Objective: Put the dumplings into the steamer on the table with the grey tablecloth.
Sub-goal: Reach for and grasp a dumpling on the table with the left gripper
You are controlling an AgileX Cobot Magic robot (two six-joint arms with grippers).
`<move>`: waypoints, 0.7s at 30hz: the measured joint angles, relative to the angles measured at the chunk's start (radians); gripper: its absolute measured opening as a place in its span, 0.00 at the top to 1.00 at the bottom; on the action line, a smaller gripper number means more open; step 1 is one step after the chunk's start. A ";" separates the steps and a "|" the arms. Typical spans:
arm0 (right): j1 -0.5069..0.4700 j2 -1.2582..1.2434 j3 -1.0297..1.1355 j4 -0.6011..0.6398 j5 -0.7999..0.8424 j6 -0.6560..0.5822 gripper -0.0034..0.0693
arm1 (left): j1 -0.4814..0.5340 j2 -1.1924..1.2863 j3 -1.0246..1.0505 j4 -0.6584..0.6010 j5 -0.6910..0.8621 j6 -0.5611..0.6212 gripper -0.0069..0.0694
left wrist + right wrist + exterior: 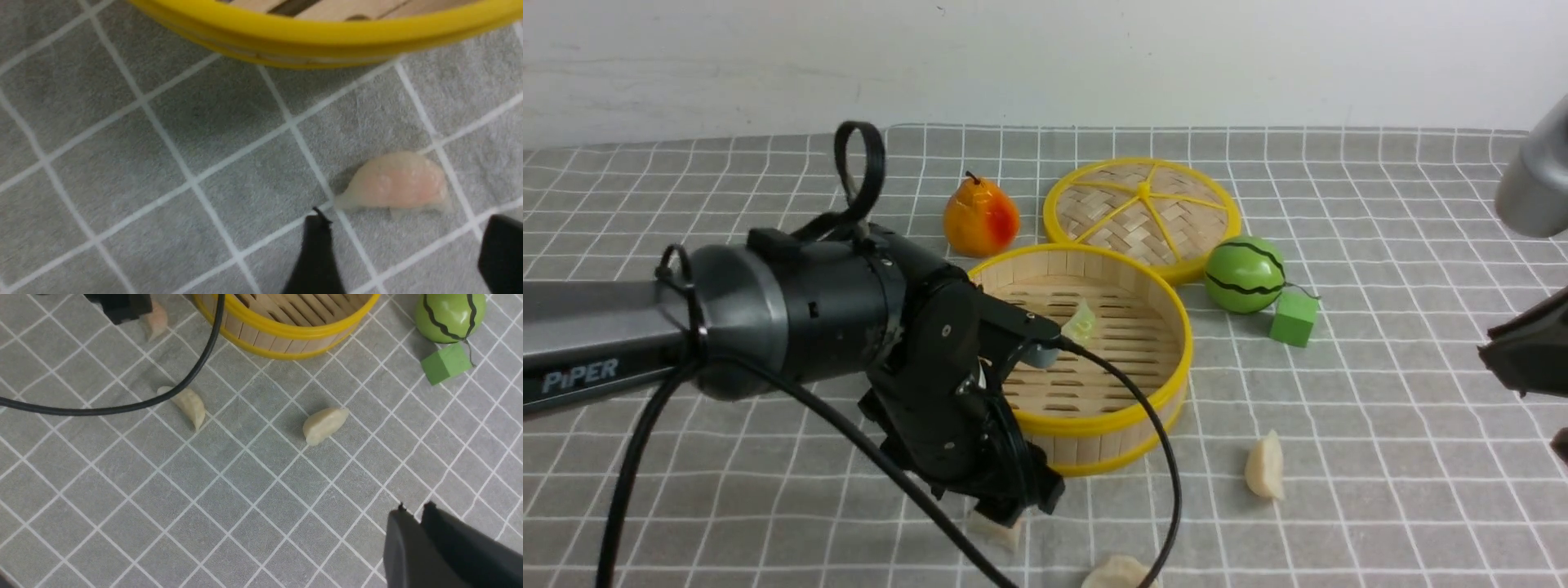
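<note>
Pinkish dumpling [394, 183] near steamer [327, 36], left pincer [405, 218] agape

My left arm [588, 322] is a grey link with white PIPER lettering [580, 376], joined to a rounded black wrist housing [800, 318] dotted with small screws. Black cables [621, 490] loop over and beneath that housing. My jaws are matte black; my right arm [1534, 184] silver-grey.

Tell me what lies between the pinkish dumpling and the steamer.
Left wrist view: only bare grey tablecloth separates the pinkish dumpling from the steamer.
</note>
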 joint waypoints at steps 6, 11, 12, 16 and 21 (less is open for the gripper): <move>0.000 0.001 0.000 0.000 0.002 0.001 0.87 | 0.000 0.066 -0.001 -0.051 -0.072 -0.008 0.09; 0.000 0.001 0.000 0.000 0.003 0.001 0.87 | 0.000 0.098 -0.001 -0.052 -0.075 -0.010 0.23; 0.000 0.001 0.000 0.000 0.003 0.001 0.87 | 0.000 0.102 -0.001 -0.052 -0.075 -0.013 0.27; 0.000 0.001 0.000 0.000 0.004 0.001 0.86 | 0.000 0.109 -0.006 -0.051 -0.068 -0.027 0.44; 0.000 0.001 0.000 0.000 0.005 0.001 0.86 | 0.000 0.109 -0.018 -0.050 -0.034 -0.042 0.44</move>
